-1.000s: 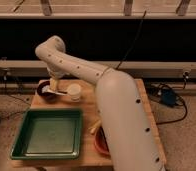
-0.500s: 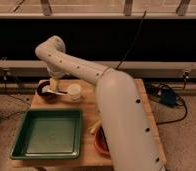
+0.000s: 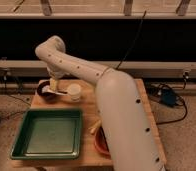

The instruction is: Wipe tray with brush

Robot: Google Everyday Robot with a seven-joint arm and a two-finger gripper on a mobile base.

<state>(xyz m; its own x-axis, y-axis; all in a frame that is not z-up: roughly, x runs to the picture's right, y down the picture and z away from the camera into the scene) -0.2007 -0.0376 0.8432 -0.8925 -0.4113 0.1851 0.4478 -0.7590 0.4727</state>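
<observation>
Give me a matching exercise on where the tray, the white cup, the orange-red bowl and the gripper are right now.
1. tray
2. white cup
3. orange-red bowl
4. gripper

A. partly hidden behind the arm
B. high over the dark bowl, far corner of the table
C. near side of the table
D. beside the dark bowl, toward the table's middle

Pairs: 1-C, 2-D, 3-A, 4-B.

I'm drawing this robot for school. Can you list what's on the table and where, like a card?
tray: green, front left
gripper: back left, high over the dark bowl
brush: white, at the gripper, off the tray
cup: white, right of the dark bowl
orange bowl: front, partly hidden by the arm
</observation>
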